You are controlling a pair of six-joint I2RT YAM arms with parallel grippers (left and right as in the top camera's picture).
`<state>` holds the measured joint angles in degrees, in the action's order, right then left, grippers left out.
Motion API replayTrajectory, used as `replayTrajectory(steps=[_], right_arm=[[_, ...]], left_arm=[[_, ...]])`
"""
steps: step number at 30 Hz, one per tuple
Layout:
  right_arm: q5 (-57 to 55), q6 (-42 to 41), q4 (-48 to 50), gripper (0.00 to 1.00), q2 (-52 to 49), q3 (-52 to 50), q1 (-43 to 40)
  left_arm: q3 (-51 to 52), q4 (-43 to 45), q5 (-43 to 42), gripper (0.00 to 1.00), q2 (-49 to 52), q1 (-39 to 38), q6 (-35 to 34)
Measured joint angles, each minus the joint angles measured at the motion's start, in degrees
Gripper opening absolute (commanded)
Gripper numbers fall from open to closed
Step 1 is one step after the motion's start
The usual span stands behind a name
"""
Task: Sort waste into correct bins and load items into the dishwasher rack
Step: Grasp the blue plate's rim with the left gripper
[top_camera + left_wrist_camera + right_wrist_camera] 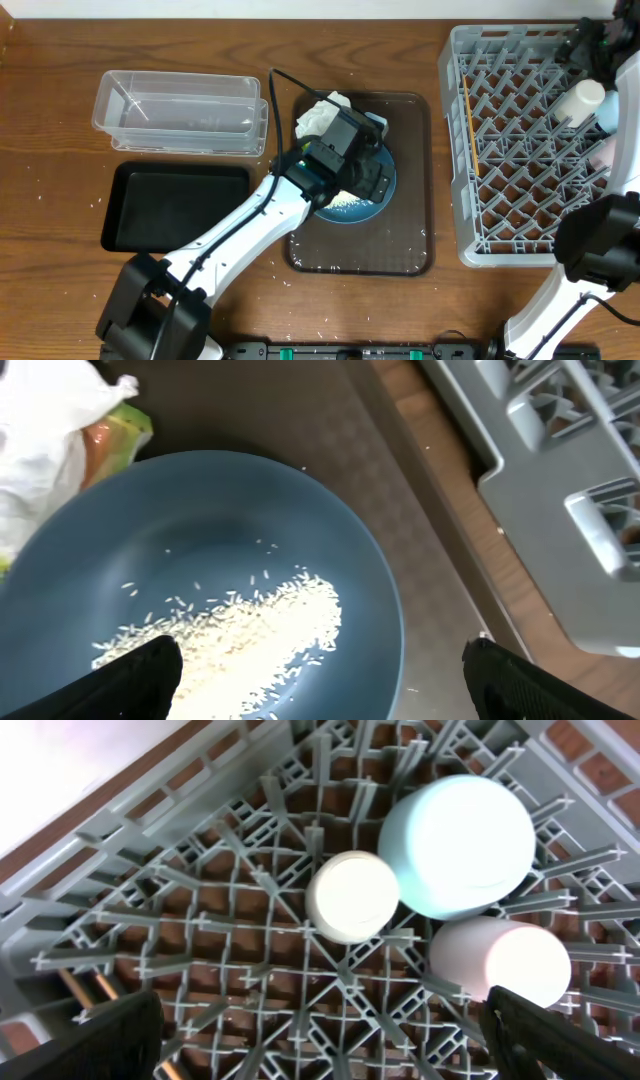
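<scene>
Clearer than overhead, the left wrist view shows rice (250, 630) in the dark blue bowl (230, 520) under the spread left gripper (325, 685); the right gripper (325, 1040) gapes over the dishwasher rack (200, 910). Brown tray (410, 230), wooden table (60, 130) beneath.

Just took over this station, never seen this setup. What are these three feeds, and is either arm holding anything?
This is a two-armed robot at a table. The overhead view looks straight down. The other two come from a camera on each wrist. The left gripper, the dark shapes in its view's bottom corners, hovers open over a blue bowl with rice on a brown tray, napkin and wrapper at its rim. The right gripper is open above the rack, where a pale blue cup, white cup and pink cup sit. A clear tub and black tray lie further left. Nothing is held.
</scene>
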<state>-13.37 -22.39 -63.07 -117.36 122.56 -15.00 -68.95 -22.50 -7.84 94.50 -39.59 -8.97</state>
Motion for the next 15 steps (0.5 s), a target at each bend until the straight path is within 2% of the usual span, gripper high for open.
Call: replayTrajectory(steps=[5, 11, 15], right_arm=[[0.13, -0.02, 0.00, 0.99, 0.00, 0.00, -1.25], [0.39, -0.02, -0.04, 0.99, 0.00, 0.00, -1.38], [0.52, -0.02, -0.02, 0.99, 0.00, 0.00, -1.38]], left_arm=[[-4.31, -6.36, 4.66, 0.93, 0.76, -2.49, -0.15], [-19.63, -25.38, 4.48, 0.95, 6.19, -3.06, -1.09], [-26.08, -26.71, 3.67, 1.00, 10.03, -3.08, -1.40]])
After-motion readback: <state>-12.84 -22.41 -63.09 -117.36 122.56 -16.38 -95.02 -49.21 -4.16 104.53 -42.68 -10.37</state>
